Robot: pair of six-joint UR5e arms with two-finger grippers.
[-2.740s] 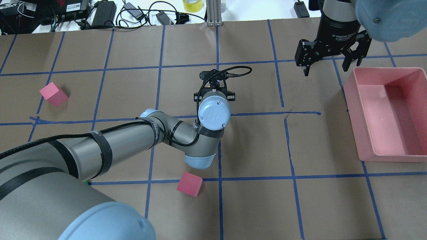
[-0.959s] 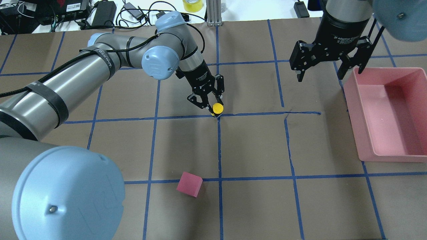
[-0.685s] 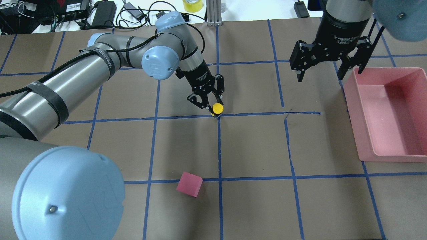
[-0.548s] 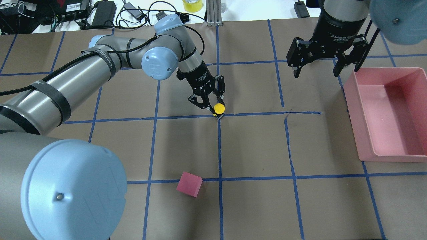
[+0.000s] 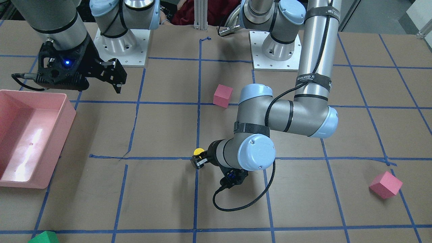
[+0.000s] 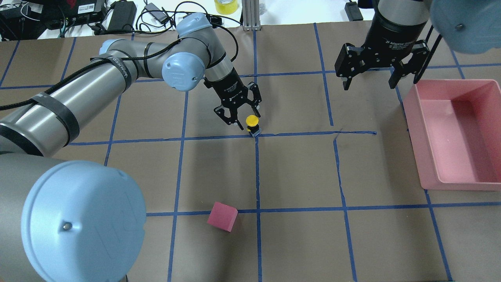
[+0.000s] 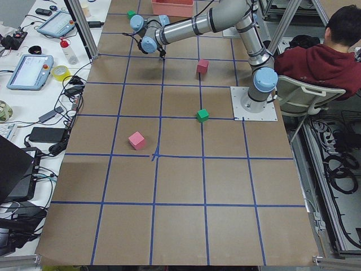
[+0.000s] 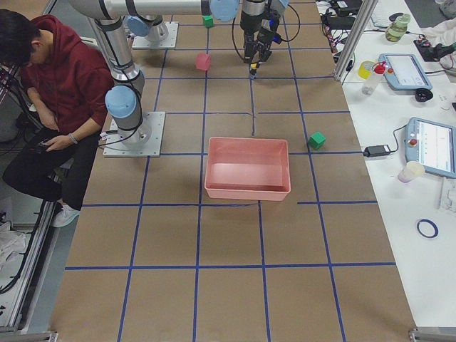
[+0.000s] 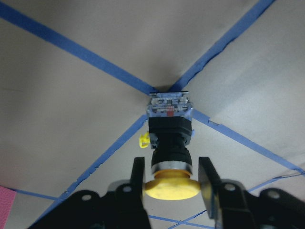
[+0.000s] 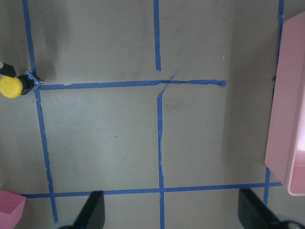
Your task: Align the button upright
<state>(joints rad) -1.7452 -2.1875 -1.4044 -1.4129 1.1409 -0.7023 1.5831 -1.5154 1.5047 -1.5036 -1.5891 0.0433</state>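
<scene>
The button (image 9: 170, 131) is seen upright on the surface (image 6: 297, 176), flanked, apparently untouched, by the parted left gripper (image 9: 172, 177); right gripper (image 6: 370, 84) spread, empty.

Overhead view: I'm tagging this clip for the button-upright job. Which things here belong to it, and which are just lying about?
Belongs to the job: button, standing cap-up on a tape crossing; left gripper, open, fingers either side of its cap.
Lying about: pink cube; pink bin; right gripper, open, away from the button.
</scene>
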